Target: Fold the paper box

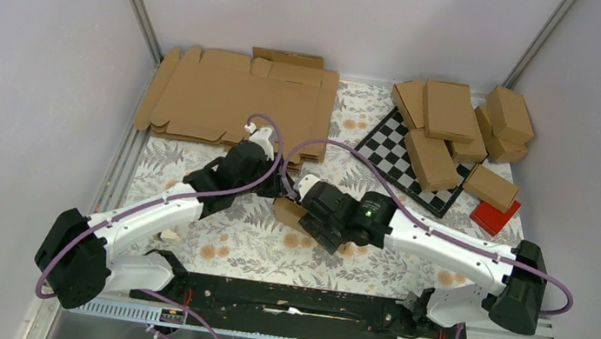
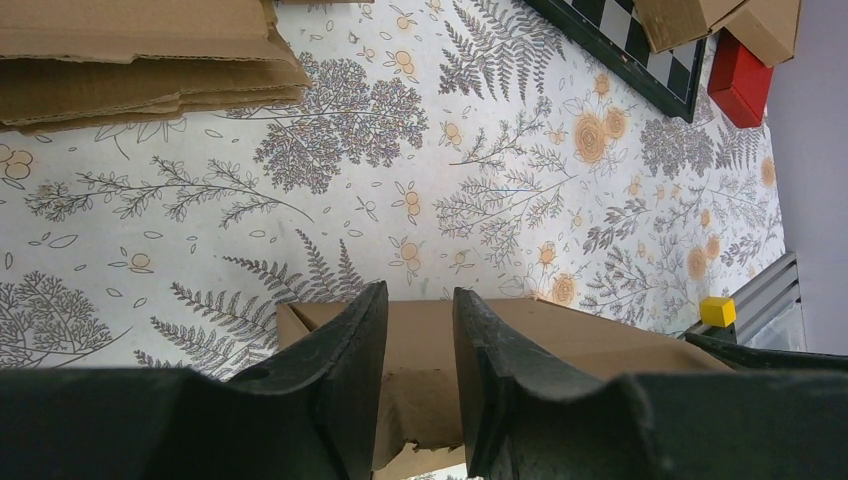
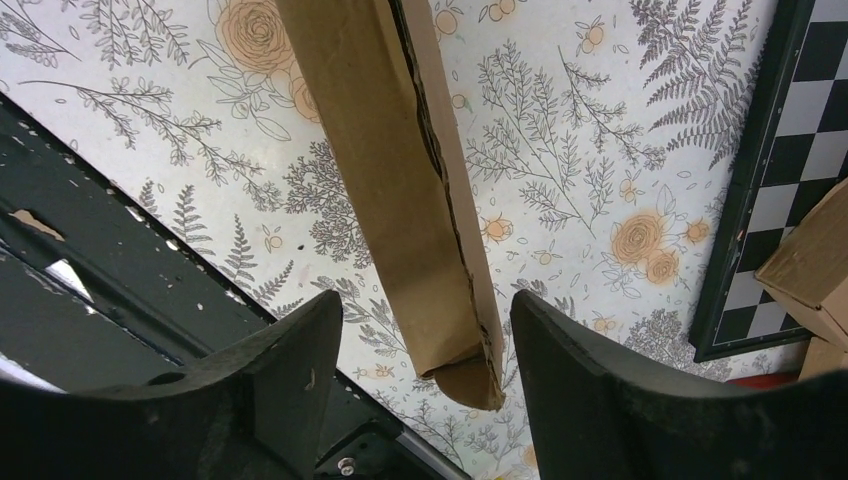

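Where the two arms meet over the middle of the flowered cloth (image 1: 244,241), the paper box (image 1: 287,212) sits between the two wrists as a slim, folded carton. The left gripper (image 2: 418,300) has its fingers (image 2: 345,370) drawn close together, and a panel of the carton fills the narrow gap, so it is pinching the cardboard. The right gripper (image 3: 428,300) stands wide open. Its fingers (image 3: 290,370) flank the carton's long body, one on each side, with patterned cloth showing between each finger and the cardboard. A split seam runs along the carton's upper edge. Its faces are plain brown. Whether it rests on the cloth or is held just above it cannot be told. A stack of flat blanks (image 1: 236,95) lies at the far left, and a chequered board (image 1: 404,152) at the far right.
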Tool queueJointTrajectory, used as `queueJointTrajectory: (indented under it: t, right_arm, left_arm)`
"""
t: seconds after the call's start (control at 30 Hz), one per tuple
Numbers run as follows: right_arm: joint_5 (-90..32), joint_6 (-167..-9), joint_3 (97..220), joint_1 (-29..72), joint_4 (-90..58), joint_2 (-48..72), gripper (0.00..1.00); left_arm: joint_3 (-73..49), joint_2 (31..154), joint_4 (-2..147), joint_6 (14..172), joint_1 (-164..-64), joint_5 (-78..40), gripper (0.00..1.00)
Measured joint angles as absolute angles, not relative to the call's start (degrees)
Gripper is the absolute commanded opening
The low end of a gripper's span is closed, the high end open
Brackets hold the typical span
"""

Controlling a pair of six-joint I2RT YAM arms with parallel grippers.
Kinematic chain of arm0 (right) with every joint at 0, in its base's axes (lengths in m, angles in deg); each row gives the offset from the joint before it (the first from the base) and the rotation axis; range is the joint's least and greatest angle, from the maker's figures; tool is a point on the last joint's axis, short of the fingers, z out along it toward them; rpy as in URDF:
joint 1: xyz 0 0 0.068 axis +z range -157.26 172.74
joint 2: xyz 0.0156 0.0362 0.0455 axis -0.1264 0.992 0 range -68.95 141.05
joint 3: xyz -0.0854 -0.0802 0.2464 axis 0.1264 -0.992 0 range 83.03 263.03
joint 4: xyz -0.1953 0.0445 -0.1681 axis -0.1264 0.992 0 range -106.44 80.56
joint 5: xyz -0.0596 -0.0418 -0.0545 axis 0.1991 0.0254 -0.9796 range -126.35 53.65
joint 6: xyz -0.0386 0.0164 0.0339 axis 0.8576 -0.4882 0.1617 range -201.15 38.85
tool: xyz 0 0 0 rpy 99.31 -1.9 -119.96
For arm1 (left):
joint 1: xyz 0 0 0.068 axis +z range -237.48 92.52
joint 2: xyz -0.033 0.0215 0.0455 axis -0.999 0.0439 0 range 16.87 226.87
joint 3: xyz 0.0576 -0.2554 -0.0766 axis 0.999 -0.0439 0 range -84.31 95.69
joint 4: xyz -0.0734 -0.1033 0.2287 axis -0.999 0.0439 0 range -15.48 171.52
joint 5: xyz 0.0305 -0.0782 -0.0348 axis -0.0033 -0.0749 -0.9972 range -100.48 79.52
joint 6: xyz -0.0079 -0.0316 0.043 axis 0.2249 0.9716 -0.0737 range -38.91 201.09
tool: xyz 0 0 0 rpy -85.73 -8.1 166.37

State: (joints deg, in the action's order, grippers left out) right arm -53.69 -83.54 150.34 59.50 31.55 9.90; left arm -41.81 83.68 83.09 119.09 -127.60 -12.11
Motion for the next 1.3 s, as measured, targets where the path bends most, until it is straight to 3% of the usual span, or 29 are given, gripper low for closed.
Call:
queueJointTrajectory:
  t: [0.13, 0.37, 0.7, 0.83, 1.17, 1.3]
  right_arm:
    - [-54.34, -83.54, 149.69, 59.55, 31.11, 10.82, 0.63]
    - [-58.39, -83.52, 147.67, 60.49, 30.76, 11.25, 0.40]
    - [-61.03, -83.82, 147.13, 60.62, 30.41, 11.30, 0.39]
    - [-61.10, -83.85, 147.13, 60.62, 30.39, 11.30, 0.39]
    - [-60.44, -83.78, 146.84, 60.62, 30.09, 10.97, 0.39]
    - [-59.66, -83.72, 146.84, 60.62, 30.09, 10.93, 0.39]
  left_arm:
    - [-41.57, 83.68, 84.43, 118.94, -127.58, -10.89, 0.36]
    - [-38.84, 82.87, 89.13, 116.99, -123.88, -9.53, 0.40]
    - [-39.21, 75.94, 91.62, 115.33, -118.77, -11.83, 0.55]
    - [-44.15, 71.57, 87.73, 114.61, -118.77, -15.61, 0.56]
    - [-53.94, 68.27, 71.69, 111.05, -118.77, -25.77, 0.54]
    - [-58.23, 68.53, 63.45, 109.67, -118.79, -28.35, 0.44]
